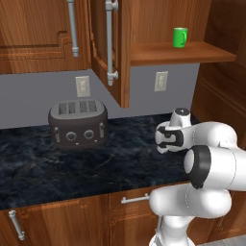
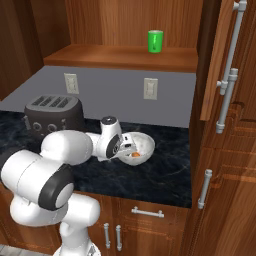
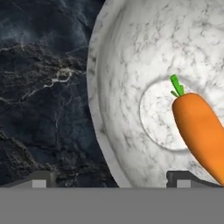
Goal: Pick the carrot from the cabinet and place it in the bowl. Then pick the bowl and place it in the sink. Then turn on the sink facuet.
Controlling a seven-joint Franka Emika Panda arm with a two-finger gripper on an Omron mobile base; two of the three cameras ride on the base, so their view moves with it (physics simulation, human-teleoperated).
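Note:
The white mottled bowl stands on the dark counter, right of the toaster, and the orange carrot lies loose inside it with its green top toward the bowl's middle. My gripper hangs open just over the bowl's rim. One fingertip is outside the rim and the other is inside, close to the carrot. In the right base view the gripper reaches into the bowl beside the carrot. The cabinet above has its door open. The sink and the sink facuet are out of view.
A dark toaster sits on the black marble counter to the left. A green mug stands on the cabinet shelf. A tall wooden cupboard bounds the counter on the right.

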